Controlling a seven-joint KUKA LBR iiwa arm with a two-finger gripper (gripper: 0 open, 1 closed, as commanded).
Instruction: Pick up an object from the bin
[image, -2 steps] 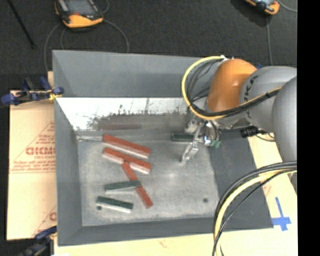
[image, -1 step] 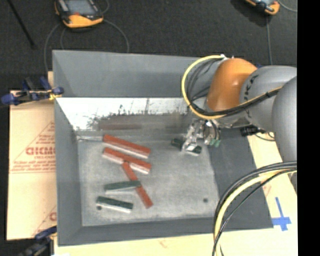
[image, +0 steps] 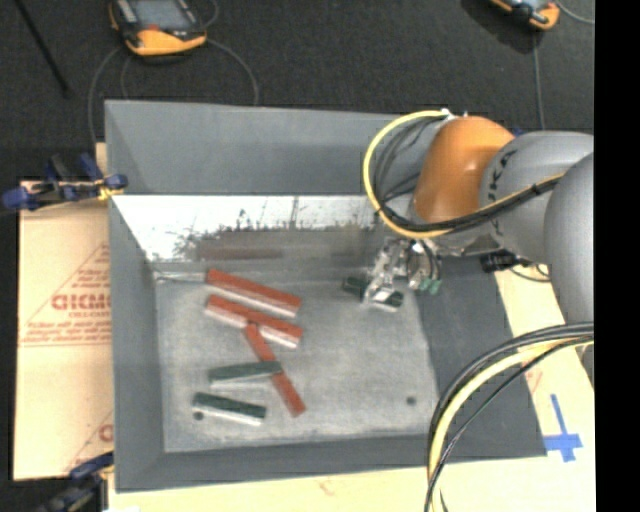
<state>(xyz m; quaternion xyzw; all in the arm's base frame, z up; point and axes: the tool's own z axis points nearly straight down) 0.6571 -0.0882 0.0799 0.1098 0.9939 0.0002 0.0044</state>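
The bin (image: 135, 330) is grey sheet metal with a matt finish. Its floor is dull and scuffed pale; its far wall carries a brighter sheen crossed by dark scratch marks. The red bars (image: 252, 289) have smooth, semi-matt faces with one pale, light-catching long side; their material cannot be determined. The dark green bars (image: 230, 407) show the same finish. The orange cover (image: 455, 170) is a smooth, glossy, plastic-like shell. The arm casing (image: 560, 190) is smooth grey satin. The cables (image: 380, 132) have smooth sheathing. The gripper (image: 385, 292) is bare metal with bright glints.

You're seeing dark matte floor (image: 320, 50) spreading behind the grey metal bin (image: 132, 350), an orange-and-black handheld device (image: 158, 25) lying there.
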